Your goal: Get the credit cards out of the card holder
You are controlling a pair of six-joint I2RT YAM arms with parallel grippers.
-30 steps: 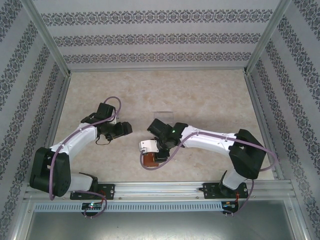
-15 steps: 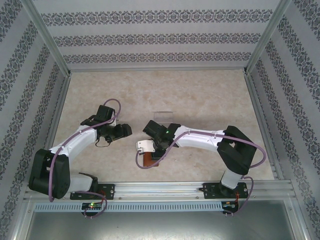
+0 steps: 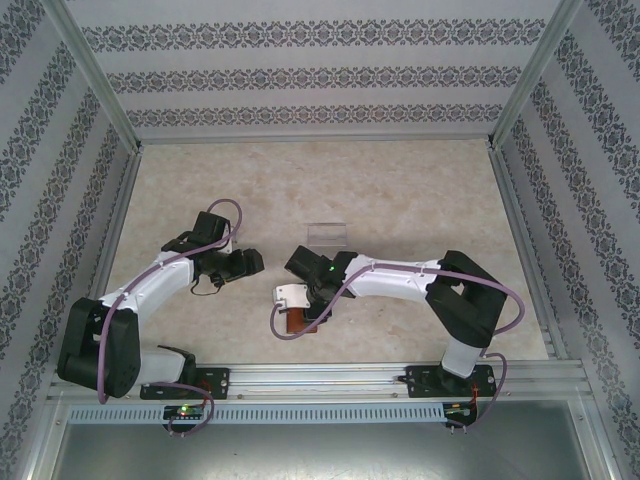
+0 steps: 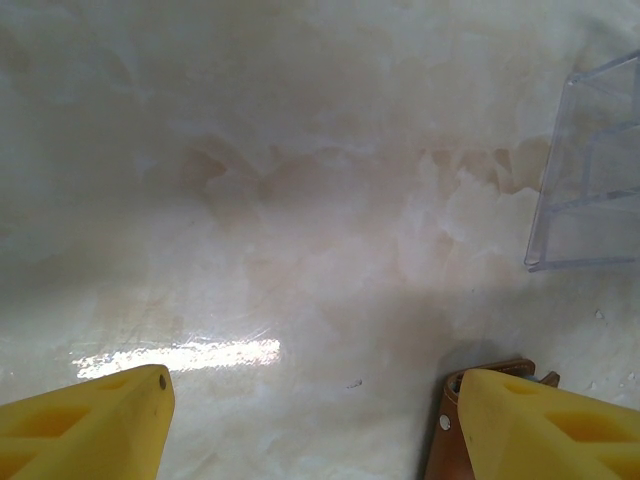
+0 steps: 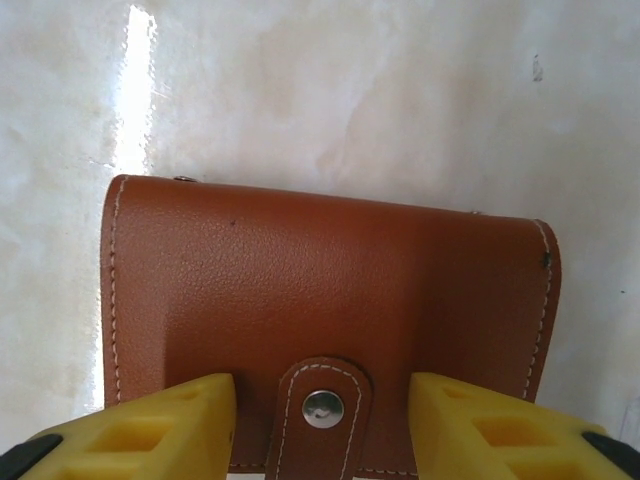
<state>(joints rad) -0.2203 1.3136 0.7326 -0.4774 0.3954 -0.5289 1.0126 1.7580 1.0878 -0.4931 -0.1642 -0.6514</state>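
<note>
The left end effector (image 4: 310,425) hangs over bare desk (image 4: 300,200), fingers wide apart and holding nothing. One clear tray (image 4: 590,170) sits ahead to its right. One brown card holder (image 5: 330,280) lies shut beneath the right end effector (image 5: 318,400), its long axis crossways to the parted fingers and its strap tab (image 5: 323,375) pointing back between them.

The card holder (image 5: 330,290) is finished in reddish-brown leather edged with pale stitching, and its strap tab (image 5: 322,385) is fitted with a silver snap (image 5: 322,408). Yellow is seen on the left claw (image 4: 310,425) and the right claw (image 5: 322,440). The desk (image 4: 300,200) is marbled in cream, and the walls (image 3: 320,75) are banded with grey ornament on white.
</note>
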